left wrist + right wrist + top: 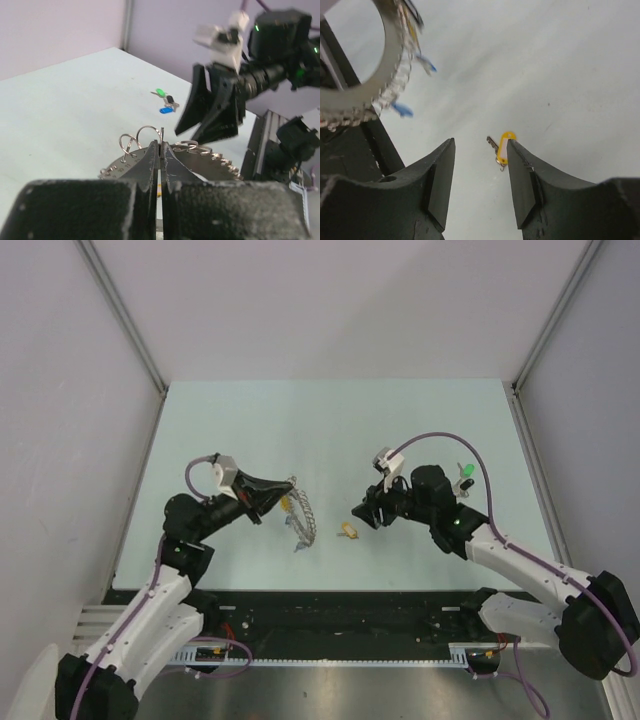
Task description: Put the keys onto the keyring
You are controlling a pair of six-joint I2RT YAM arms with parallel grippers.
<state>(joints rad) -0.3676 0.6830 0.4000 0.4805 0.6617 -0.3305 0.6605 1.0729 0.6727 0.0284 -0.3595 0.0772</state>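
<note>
From above, the left gripper (282,498) clamps the grey, chain-textured keyring (302,518) over a pale green, white-walled table (250,420). Left wrist: its fingers (150,165) pinch the ring's rim. Right wrist: the right gripper (480,143) gapes above a yellow key (505,147).

Parted fingers (442,180) frame a yellow-capped key (505,146) lying on the table (560,65).

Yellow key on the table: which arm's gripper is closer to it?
Right. The right gripper hovers open over the yellow key; the left gripper holds the keyring, off to the key's left.
</note>
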